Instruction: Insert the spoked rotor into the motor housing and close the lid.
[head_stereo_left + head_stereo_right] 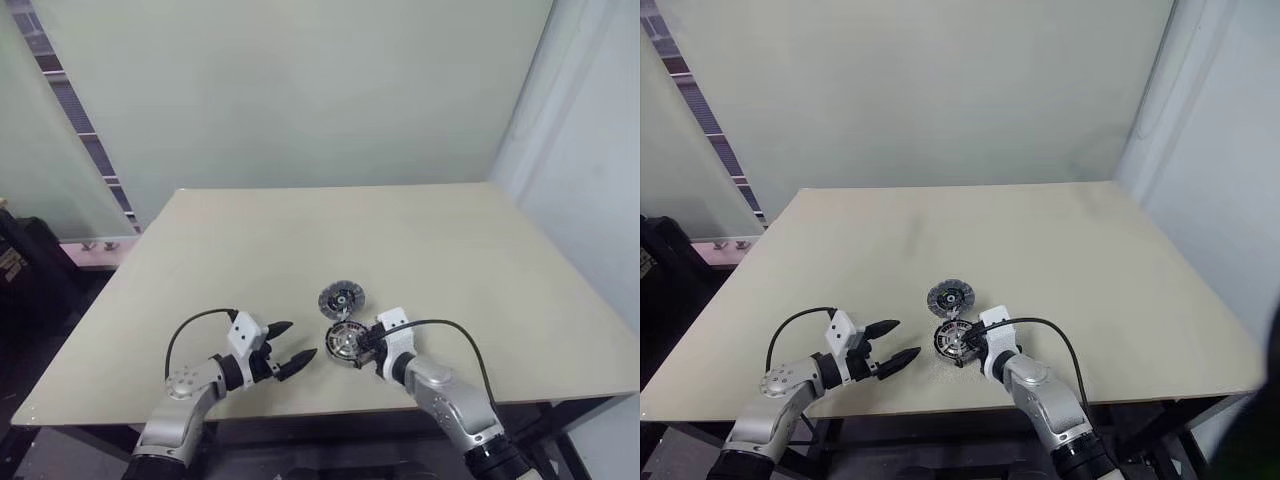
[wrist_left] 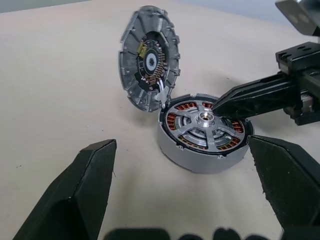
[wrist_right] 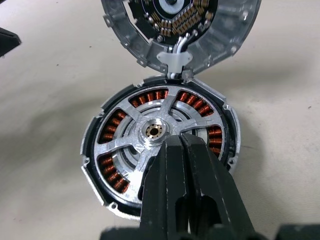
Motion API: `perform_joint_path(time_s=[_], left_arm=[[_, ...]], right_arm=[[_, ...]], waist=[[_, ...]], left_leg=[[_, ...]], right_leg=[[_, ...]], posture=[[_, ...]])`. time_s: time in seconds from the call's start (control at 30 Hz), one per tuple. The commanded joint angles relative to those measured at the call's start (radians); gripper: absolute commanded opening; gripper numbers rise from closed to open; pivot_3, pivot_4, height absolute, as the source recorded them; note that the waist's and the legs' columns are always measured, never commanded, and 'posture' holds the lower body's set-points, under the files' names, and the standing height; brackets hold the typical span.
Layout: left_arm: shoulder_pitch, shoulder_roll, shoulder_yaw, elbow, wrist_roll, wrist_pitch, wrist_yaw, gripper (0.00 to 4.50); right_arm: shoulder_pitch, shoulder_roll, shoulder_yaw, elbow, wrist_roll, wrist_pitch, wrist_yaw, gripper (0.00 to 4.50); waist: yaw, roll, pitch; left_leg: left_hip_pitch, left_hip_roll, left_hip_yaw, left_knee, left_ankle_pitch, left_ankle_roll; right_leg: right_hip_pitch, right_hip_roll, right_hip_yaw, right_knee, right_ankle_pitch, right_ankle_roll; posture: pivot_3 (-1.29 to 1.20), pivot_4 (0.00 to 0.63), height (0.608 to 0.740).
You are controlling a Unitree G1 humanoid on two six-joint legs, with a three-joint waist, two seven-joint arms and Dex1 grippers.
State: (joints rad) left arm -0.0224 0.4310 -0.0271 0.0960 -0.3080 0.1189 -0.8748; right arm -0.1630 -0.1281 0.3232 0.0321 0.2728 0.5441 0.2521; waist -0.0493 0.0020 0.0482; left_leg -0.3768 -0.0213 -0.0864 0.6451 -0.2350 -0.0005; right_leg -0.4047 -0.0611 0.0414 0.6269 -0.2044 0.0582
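Right wrist view has my right gripper (image 3: 175,145) with its two black fingers pressed together, pinching nothing, tips resting on or just over the spoked rotor (image 3: 150,145) right beside its hub. That rotor already sits down inside the motor housing (image 2: 202,150), flat and level with the copper windings showing between the spokes, so I'd say the insert part looks done, maybe needing a last press. What matters next is the lid (image 2: 150,57): it stands tilted up and open on the far side of the housing from me, hinged at the housing's rim, so it has to swing back toward my fingers and down. My right arm is clearly the nearer one. My left gripper (image 1: 293,345) hangs to the left of the housing, apart from it, fingers spread wide and empty. Housing sits near the front edge of a plain beige table (image 1: 450,250), pale green wall (image 1: 300,90) beyond it.
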Motion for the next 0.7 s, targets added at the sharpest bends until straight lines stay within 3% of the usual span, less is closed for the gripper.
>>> perform_joint_path(time_s=[0.03, 0.13, 0.3, 0.57, 0.7], left_arm=[[-0.017, -0.001, 0.006, -0.027, -0.002, -0.018, 0.001, 4.5], [-0.023, -0.005, 0.002, -0.019, 0.0, -0.021, -0.002, 4.5], [-0.031, -0.012, -0.003, -0.008, 0.002, -0.026, -0.005, 4.5], [-0.054, -0.02, -0.011, 0.018, 0.007, -0.031, -0.009, 4.5], [-0.06, -0.023, -0.013, 0.029, 0.009, -0.037, -0.01, 4.5]], right_arm=[[-0.032, -0.028, -0.033, -0.105, 0.006, 0.036, 0.044, 0.04], [-0.066, -0.097, -0.006, -0.177, -0.014, 0.096, 0.098, 0.04], [-0.134, -0.237, 0.077, -0.28, -0.028, 0.239, 0.224, 1.61], [-0.265, -0.375, 0.198, -0.314, -0.14, 0.269, 0.334, 4.47], [-0.331, -0.428, 0.311, -0.319, -0.215, 0.247, 0.421, 4.47]], waist=[[0.0, 0.0, 0.0], [0.0, 0.0, 0.0], [0.0, 0.0, 0.0], [0.0, -0.001, 0.0], [0.0, -0.001, 0.0]], left_leg=[[0.0, 0.0, 0.0, 0.0, 0.0, 0.0], [-0.001, 0.0, 0.0, 0.0, 0.0, 0.0], [-0.001, 0.0, -0.001, -0.001, 0.0, 0.0], [-0.001, 0.0, 0.0, 0.0, 0.0, 0.0], [-0.002, 0.0, 0.0, 0.0, 0.0, 0.0]], right_leg=[[0.0, 0.0, 0.0, 0.0, 0.0, 0.0], [-0.001, 0.0, 0.0, 0.0, 0.0, 0.0], [-0.001, 0.0, -0.001, 0.001, 0.0, 0.0], [-0.001, 0.0, -0.001, 0.0, 0.0, 0.0], [-0.001, 0.0, -0.001, 0.0, 0.0, 0.0]], posture=[[0.0, 0.0, 0.74], [0.0, 0.0, 0.74], [0.0, 0.0, 0.74], [0.0, 0.0, 0.74], [0.0, 0.0, 0.74]])
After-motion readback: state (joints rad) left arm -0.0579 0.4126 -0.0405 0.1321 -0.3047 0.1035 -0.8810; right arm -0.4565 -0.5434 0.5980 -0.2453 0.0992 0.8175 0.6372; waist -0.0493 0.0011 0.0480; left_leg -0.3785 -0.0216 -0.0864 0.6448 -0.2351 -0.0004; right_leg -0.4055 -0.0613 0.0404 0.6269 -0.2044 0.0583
